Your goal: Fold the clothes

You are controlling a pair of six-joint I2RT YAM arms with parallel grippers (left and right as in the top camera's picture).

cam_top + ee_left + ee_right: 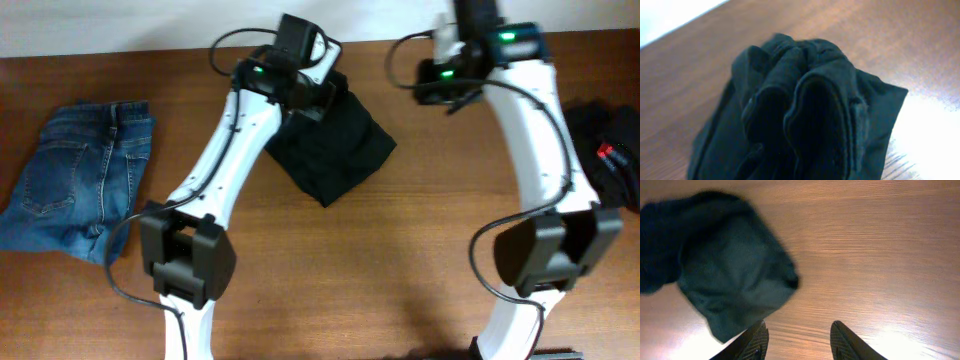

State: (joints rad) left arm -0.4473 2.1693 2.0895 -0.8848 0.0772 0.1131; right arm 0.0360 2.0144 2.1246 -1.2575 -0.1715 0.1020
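1. The black garment (335,150) sits on the wooden tabletop (430,250), a bit back from the middle. It's folded into a rough diamond-shaped bundle.
2. The left claw (318,92) is at the far top corner of that bundle. In the left wrist view the fabric (805,115) is all bunched up in thick folds right under the lens. The fingers themselves are buried, but it looks clamped on the cloth.
3. The right claw (797,340) is open, fingers apart with nothing but bare wood between them. It hangs above the tabletop just right of the same garment (730,265) and isn't touching it.
4. Over at the right edge there's a second black heap (600,125), rumpled, with a little red label (603,152) poking out.
5. A pair of blue jeans (80,180) lies folded flat on the far left, close beside the left arm.
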